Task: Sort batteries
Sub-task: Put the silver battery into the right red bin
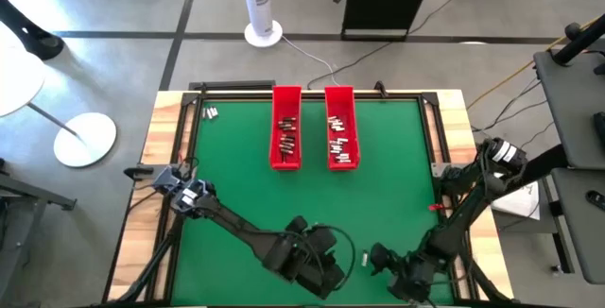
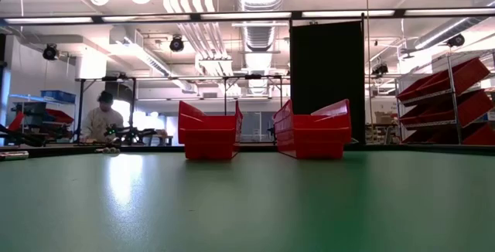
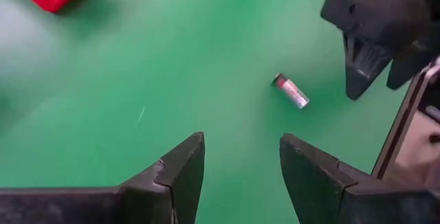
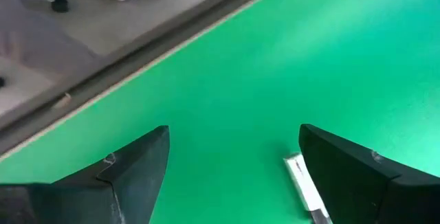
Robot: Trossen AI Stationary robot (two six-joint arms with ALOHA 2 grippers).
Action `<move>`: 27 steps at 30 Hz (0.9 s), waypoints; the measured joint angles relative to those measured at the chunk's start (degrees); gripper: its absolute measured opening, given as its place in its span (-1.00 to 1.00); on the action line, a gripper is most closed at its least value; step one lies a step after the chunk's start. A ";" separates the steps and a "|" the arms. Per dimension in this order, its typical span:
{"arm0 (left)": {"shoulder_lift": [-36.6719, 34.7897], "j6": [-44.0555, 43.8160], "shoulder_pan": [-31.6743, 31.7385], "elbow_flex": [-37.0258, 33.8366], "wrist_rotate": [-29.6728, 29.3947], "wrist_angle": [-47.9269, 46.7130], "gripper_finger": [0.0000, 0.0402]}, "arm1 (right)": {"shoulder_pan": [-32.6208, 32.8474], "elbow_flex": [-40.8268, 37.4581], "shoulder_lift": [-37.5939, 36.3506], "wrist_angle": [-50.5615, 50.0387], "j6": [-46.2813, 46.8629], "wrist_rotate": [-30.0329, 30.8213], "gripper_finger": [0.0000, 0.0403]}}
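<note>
- Dark fingers of the right pincer (image 4: 234, 176) fill the near edge of the right wrist view, spread wide and holding nothing; a battery (image 4: 306, 191) lies on the green mat (image 4: 330, 59) just inside one finger, its long axis running roughly along the fingers, not across the gap.
- That same battery shows in the left wrist view (image 3: 291, 91) as a small silvery cylinder with a darker end, lying flat and slanted, ahead of the left pincer (image 3: 242, 157) and off to one side, close under the right pincer's fingers (image 3: 368, 42).
- Both pincers work at the desk's near edge in the high view: the left pincer (image 1: 326, 272) near the middle, the right pincer (image 1: 378, 259) just beside it. The left one also stands parted and empty.
- Judging by this, the right arm is the nearer one; the battery sits off-centre against one finger, so I expect a small sideways shift and perhaps a wrist turn are needed before closing, or the cylinder may roll away.
- More batteries lie in the two red trays, the left tray (image 1: 286, 128) and the right tray (image 1: 341, 128), at the far side, well apart from the pincers.
- A few loose batteries (image 1: 211, 112) rest near the far left corner of the mat.
- Beyond the desk, the low view shows a person (image 2: 101, 117) seated at a bench and red bins (image 2: 445, 101) on a rack.
</note>
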 joint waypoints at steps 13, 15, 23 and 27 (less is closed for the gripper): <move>-0.07 10.89 5.01 -0.73 11.30 -8.11 -0.23 | -11.74 -4.55 0.21 -2.00 -4.51 -10.97 0.28; -0.07 12.49 5.61 -1.45 13.42 -7.56 -0.23 | -12.89 -5.30 0.53 -2.48 -4.47 -14.06 0.22; -0.07 19.79 8.82 -6.51 23.20 1.59 -0.23 | -14.51 -6.86 0.36 -2.05 -3.61 -15.44 -0.11; -0.09 22.54 9.90 -9.94 28.72 7.54 -0.23 | -14.48 -6.88 0.36 -2.22 -2.48 -14.95 -0.33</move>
